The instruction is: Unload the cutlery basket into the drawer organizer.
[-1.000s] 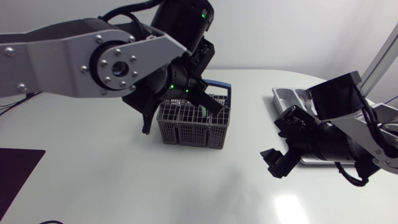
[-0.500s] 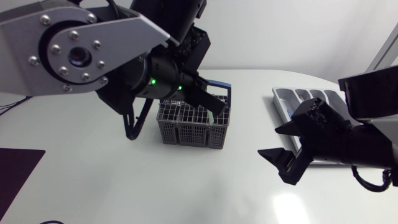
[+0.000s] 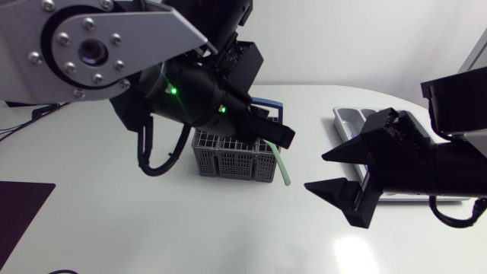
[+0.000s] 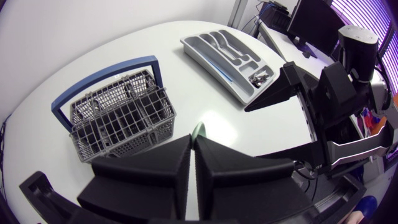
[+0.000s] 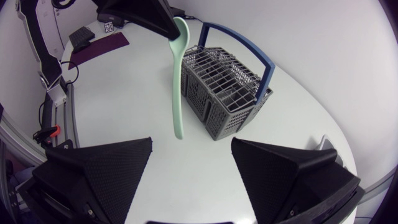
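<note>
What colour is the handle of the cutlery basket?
The handle is blue, clearest in right wrist view.

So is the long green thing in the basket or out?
Out. The left gripper pinches the green utensil by its top, and it hangs in the air beside the basket.

Bright, even overhead light; glare on table (image 3: 354, 247) at 5 o'clock, head view; faint shadow under basket (image 3: 228, 156).

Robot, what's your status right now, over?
Left gripper shut on green utensil, hanging beside basket. Right gripper open, between utensil and organizer. Nothing else in the way.
</note>
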`<move>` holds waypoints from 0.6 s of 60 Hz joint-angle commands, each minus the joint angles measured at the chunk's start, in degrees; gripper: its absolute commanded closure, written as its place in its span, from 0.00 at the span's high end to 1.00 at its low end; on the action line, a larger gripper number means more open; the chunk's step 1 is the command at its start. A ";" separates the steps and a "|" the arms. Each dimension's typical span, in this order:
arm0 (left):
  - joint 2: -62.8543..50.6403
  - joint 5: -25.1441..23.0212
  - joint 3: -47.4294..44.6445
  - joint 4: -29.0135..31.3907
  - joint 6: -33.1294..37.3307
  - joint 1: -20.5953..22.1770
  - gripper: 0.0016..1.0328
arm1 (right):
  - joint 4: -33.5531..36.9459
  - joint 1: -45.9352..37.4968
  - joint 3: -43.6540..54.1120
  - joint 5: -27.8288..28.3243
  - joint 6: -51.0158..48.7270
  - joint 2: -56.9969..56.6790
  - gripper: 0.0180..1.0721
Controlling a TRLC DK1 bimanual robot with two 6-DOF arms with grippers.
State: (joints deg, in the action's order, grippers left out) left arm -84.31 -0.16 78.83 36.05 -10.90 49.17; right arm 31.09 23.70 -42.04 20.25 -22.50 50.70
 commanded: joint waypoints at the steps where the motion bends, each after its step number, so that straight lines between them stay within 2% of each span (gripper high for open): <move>1: -1.12 -2.38 1.68 0.60 -1.85 -0.92 0.04 | -0.42 0.55 -1.99 1.63 0.27 2.21 0.86; 26: -2.70 -5.81 2.74 1.56 -2.11 -1.09 0.04 | -3.32 4.33 -6.65 2.43 2.29 10.30 0.81; 32: -2.79 -6.16 2.82 1.56 -2.20 -1.00 0.04 | -3.32 4.95 -8.50 2.60 2.29 12.32 0.77; 36: -2.79 -6.52 2.82 1.56 -2.20 -1.09 0.04 | -3.49 5.12 -9.29 2.86 2.29 13.38 0.68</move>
State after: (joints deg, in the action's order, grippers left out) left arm -86.19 -5.82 79.83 37.26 -12.05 48.42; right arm 28.23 28.21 -49.30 22.59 -21.61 62.52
